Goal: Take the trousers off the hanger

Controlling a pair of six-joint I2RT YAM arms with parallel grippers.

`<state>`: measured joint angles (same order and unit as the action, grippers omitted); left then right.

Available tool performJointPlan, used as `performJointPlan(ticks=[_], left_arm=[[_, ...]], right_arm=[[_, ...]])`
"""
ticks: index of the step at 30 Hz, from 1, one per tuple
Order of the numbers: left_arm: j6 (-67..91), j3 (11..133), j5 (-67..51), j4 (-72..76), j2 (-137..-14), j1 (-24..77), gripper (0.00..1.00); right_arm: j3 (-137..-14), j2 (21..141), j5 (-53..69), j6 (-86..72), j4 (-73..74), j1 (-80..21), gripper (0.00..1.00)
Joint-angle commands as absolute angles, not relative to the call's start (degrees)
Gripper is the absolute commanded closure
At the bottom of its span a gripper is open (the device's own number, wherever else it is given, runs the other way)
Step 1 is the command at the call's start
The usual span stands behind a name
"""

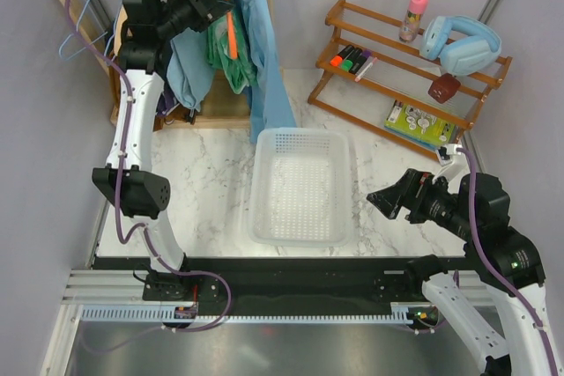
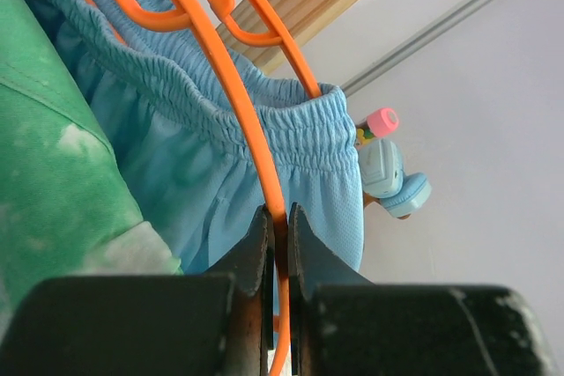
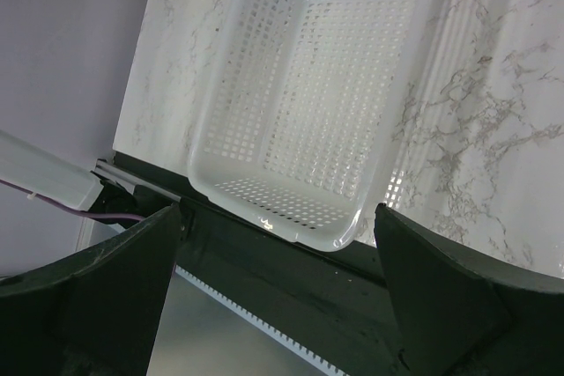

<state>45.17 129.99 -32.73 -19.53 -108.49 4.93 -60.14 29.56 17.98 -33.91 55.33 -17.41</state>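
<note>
Left wrist view, left hand clenched on orange hanger, right hand released

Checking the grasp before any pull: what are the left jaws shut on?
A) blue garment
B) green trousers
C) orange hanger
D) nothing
C: in the left wrist view the left gripper pinches the thin orange bar of the hanger; the trousers hang beside it, ungripped.

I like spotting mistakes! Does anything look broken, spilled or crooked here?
Nothing stands out. The white basket sits flat and unbroken, and the left gripper is shut neatly on the orange hanger.
</note>
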Motion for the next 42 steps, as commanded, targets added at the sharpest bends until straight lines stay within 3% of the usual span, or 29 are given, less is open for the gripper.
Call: performJointPlan(ticks=[1,20,42], left_arm=[[46.75,131.31,-40.16,-9.67,-104.06,4.48,0.98],[49.13,133.86,-38.32,-8.79,-98.62,3.08,0.98],[62.93,134.12,-37.27,7.48,-98.79,1.23,0.98]], right_arm=[[-59.77,29.71,17.93,-34.63,55.37,-17.4,0.02],[-59.76,30.59,18.81,-34.98,54.84,-17.49,0.02],[-59.94,31.64,19.07,-34.72,54.49,-17.4,0.02]])
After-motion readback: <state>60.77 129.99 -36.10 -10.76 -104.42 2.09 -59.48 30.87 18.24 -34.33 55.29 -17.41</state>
